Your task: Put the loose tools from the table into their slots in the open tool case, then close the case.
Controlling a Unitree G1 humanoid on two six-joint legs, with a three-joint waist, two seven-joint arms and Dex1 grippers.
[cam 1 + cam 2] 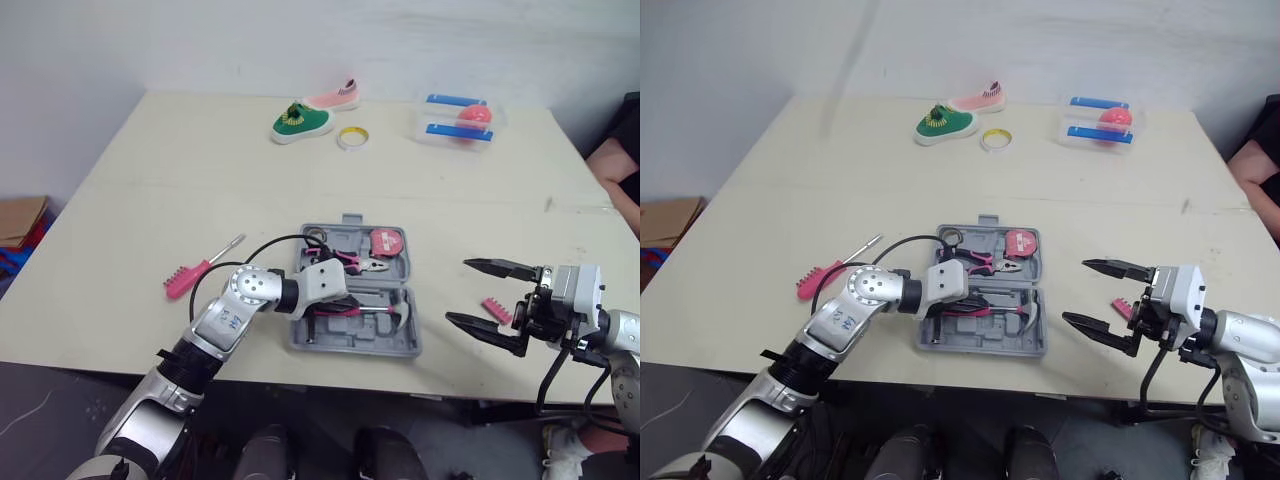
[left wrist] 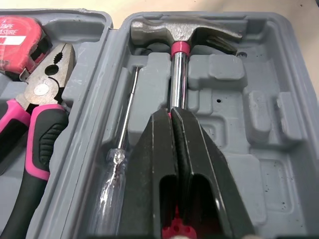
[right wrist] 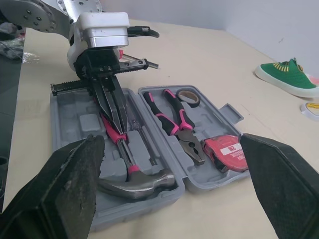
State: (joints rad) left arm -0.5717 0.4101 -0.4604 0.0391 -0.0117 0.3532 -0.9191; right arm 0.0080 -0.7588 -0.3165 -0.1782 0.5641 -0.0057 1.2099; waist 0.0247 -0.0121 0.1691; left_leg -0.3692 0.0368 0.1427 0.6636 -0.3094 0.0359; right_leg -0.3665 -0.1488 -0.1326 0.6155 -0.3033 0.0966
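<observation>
Reaching into the tool case point(image 1: 402, 346), the left end effector point(image 2: 173, 112) rests shut along the hammer point(image 2: 182, 29) (right end effector point(image 1: 460, 291) hovers spread wide).

At the far side of the table point(image 1: 150, 170), a green shoe point(image 1: 301, 123) lies just beside a pink shoe point(image 1: 335, 97), with a yellow tape ring point(image 1: 352, 137) near them. Further right stands a clear box point(image 1: 440, 125) holding a pink ball point(image 1: 474, 117).

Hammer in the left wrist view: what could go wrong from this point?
1. The left gripper, shut, lies along the hammer shaft; pulling away might drag it from its slot or nudge the thin screwdriver beside it.
2. The open right gripper hovers by a small pink piece near the table edge; a sweep could push it off.
3. A loose screwdriver lies left of the tool case; closing now would leave it out.
</observation>
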